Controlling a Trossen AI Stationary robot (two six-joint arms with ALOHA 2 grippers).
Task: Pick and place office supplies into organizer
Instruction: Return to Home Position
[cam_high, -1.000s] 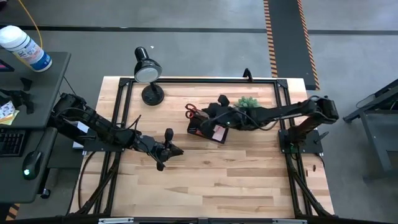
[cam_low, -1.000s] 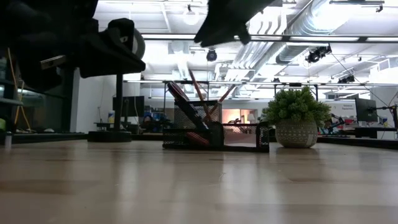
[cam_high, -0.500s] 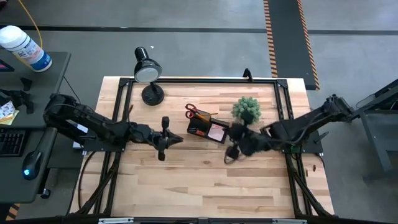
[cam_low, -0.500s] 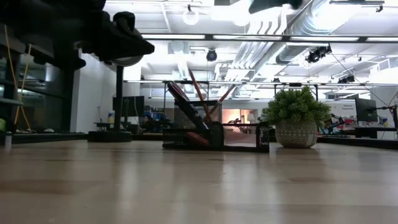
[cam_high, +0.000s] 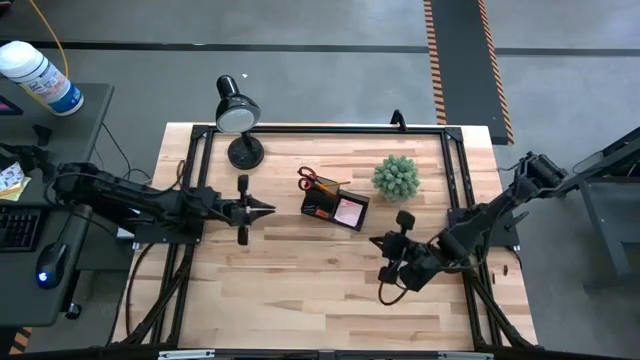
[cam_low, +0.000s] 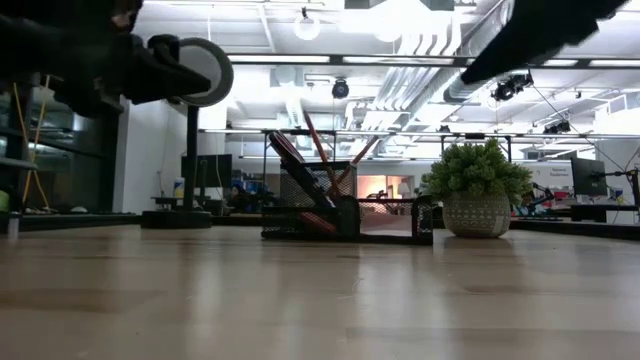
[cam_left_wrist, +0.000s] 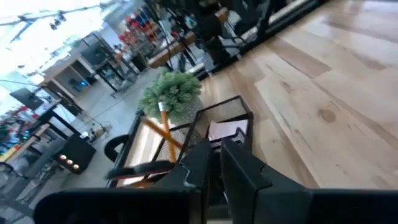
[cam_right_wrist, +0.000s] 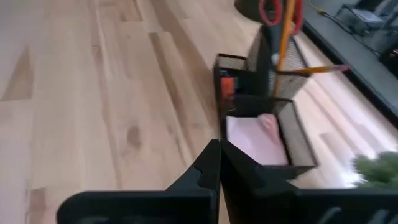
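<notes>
Both arms have drawn back from the organizer (cam_high: 322, 208). The right gripper (cam_high: 380, 243) hangs near and right of it, the left gripper (cam_high: 265, 208) to its left, both clenched empty. The black mesh organizer sits mid-table, holding the red-handled scissors (cam_high: 315, 182), pink sticky-note pad (cam_high: 350, 212) and pencils (cam_right_wrist: 283, 37).

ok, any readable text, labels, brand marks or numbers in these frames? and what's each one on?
No text can be read in any view.
White plastic bottle with blue label, on the side desk: print too small to read.
Black mesh desk organizer: no marking visible.
Pink sticky-note pad inside it: looks blank.
Orange-and-black striped floor tape: a hazard marking, no words.
</notes>
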